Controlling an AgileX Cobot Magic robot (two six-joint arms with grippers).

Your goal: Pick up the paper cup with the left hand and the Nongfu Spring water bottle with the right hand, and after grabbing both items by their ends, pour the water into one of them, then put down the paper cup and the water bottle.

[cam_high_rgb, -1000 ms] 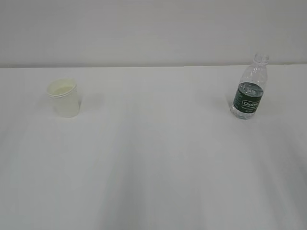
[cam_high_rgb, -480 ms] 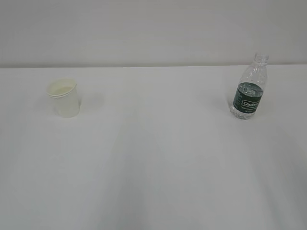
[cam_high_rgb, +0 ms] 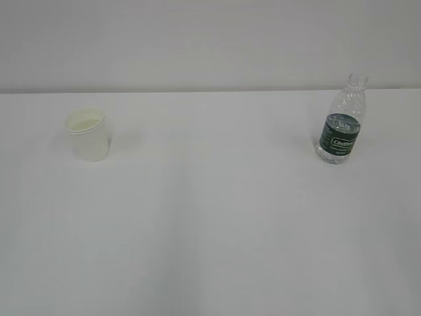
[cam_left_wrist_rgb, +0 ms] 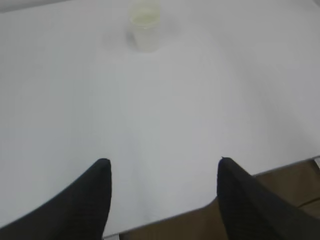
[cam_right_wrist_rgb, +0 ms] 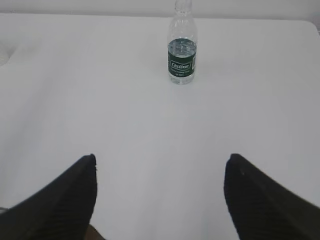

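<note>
Two grippers, both spread wide and empty. We note the paper cup (cam_left_wrist_rgb: 144, 31) upright, well ahead of the left hand (cam_left_wrist_rgb: 164, 162), slightly left of centre. The Nongfu Spring water bottle (cam_right_wrist_rgb: 181, 47) stands vertical, straight ahead of the right hand (cam_right_wrist_rgb: 160, 159), equally far.

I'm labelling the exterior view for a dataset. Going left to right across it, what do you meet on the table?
paper cup → bare stretch of white table → Nongfu Spring water bottle, standing upright. Neither hand shows in this view.
</note>
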